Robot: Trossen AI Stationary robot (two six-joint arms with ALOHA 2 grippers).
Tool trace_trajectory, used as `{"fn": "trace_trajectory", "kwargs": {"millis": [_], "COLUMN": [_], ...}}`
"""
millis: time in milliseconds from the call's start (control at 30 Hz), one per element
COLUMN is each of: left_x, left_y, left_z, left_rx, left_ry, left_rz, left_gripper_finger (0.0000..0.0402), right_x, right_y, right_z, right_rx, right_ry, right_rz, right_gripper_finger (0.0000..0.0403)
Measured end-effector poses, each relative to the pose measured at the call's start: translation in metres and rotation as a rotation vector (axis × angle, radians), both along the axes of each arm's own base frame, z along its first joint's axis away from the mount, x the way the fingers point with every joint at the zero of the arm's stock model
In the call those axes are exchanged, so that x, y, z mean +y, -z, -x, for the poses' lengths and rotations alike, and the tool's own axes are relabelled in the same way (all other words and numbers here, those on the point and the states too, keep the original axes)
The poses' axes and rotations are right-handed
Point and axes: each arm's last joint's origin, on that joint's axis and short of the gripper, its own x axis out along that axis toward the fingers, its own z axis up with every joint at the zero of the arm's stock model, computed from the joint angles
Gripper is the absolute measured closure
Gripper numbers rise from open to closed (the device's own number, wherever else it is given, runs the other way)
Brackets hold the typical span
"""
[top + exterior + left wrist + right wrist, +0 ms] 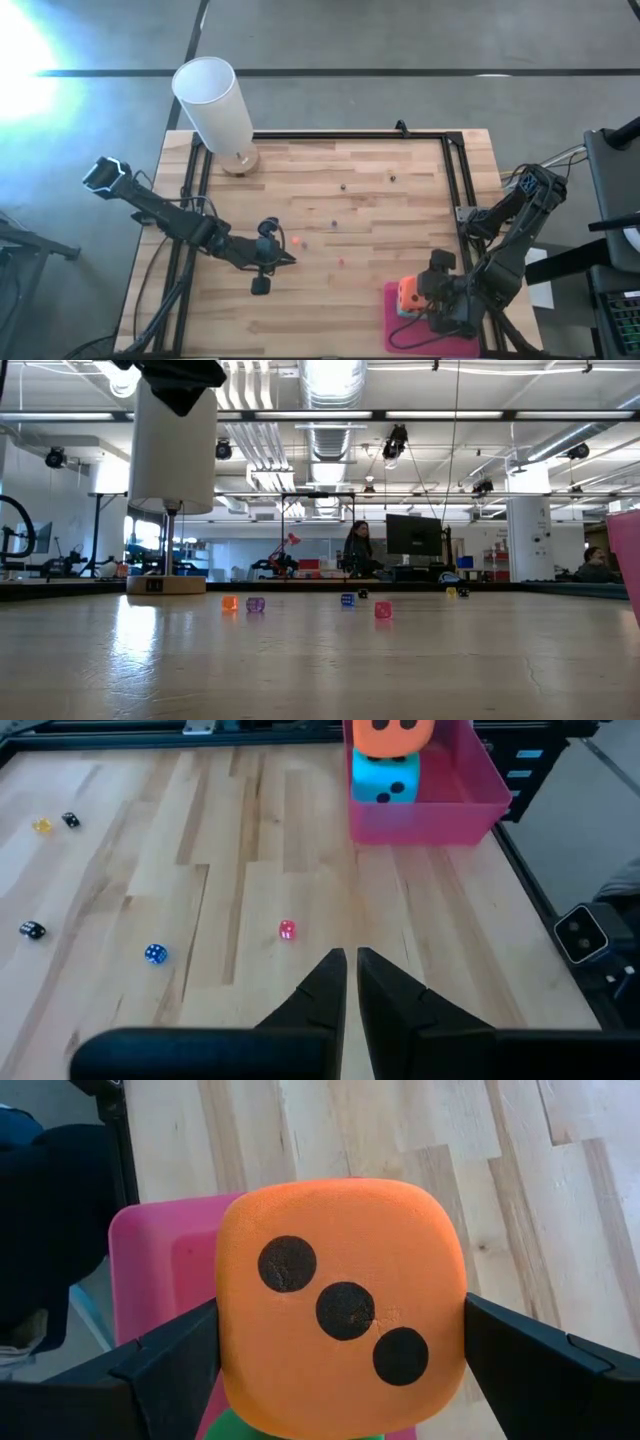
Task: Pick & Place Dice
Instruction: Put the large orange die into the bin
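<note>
Right now the right claw [340,1355] sits over the pink tray [415,335] at the surface's [330,250] front right corner, its two dark fingers [160,1370] pressed against opposite sides of the orange die [342,1305], grasping it with three dark pips facing the wrist camera. A sliver of green die [300,1428] shows just under the orange one. From the left wrist view the orange die [392,735] is directly above a teal die [385,778] inside the tray [470,805]. The left claw [347,985] hovers near the middle of the surface, left of centre, its fingers clenched together on nothing. Several tiny dice lie scattered across the wood, among them a pink one [287,929] and a blue one [155,954]. A tall white cylinder [215,105] stands on a wooden base at the back left corner
</note>
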Motion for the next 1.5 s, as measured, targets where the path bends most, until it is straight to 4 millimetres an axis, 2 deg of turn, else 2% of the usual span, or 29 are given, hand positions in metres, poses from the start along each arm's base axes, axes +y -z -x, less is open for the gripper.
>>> {"fn": "trace_trajectory", "kwargs": {"millis": [1067, 1500], "left_x": [0.0003, 0.0003], "left_y": [0.0008, 0.0007], "left_z": [0.0007, 0.0006], "left_rx": [0.011, 0.011], "left_ry": [0.000, -0.002], "left_rz": [-0.005, -0.003], "left_gripper_finger": [0.0366, 0.0366], "right_x": [0.0002, 0.0012], "right_y": [-0.0001, 0.0005], "right_z": [-0.0001, 0.0016], "right_rx": [0.000, 0.065], "right_ry": [-0.001, -0.038], "right_rz": [-0.003, -0.040], "right_gripper_finger": [0.0034, 0.0034]}}
